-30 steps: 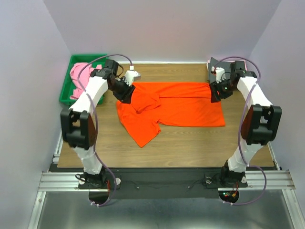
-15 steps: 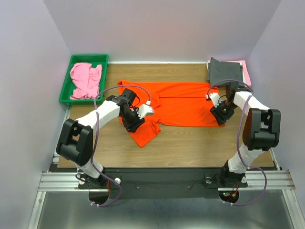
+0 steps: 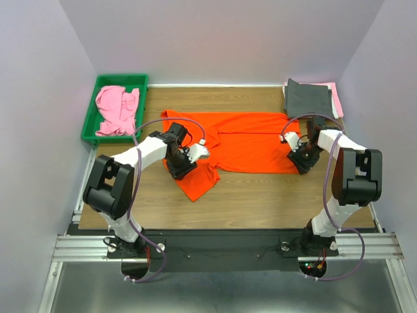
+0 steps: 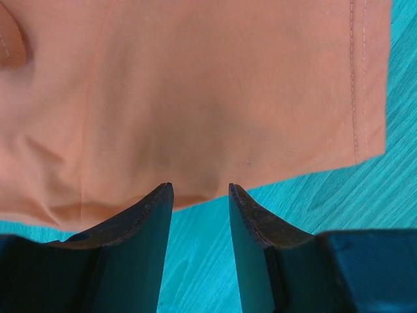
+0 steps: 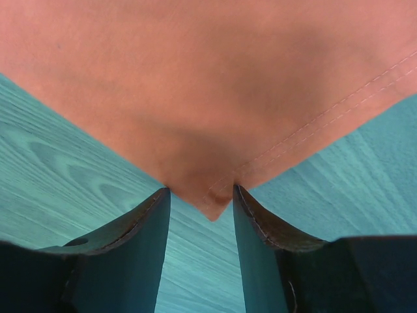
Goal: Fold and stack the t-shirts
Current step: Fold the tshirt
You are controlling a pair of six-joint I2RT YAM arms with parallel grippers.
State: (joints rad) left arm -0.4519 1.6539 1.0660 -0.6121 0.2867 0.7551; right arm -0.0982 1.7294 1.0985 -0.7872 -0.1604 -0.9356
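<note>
My left end effector [image 4: 200, 189] sits low over the counter [image 3: 260, 195] with its two fingers parted by a narrow gap, and nothing is pinched between them. An edge of the orange shirt [image 3: 254, 140] lies right at the fingertips (bare wood shows through the gap below it). My right end effector [image 5: 200, 190] is about as far apart and also holds nothing; a stitched corner of the shirt pokes into the gap between its fingers, lying flat on the wood.

From above, the orange shirt is spread across the middle of the counter. Its left part is rumpled, and one flap reaches toward the near edge. My left end effector is at that rumpled part, and my right is at the shirt's near right corner.

A crumpled pink shirt [image 3: 116, 107] lies in the tray [image 3: 89, 134] at far left — a folded grey shirt [image 3: 307, 99] lies at the far right corner.
</note>
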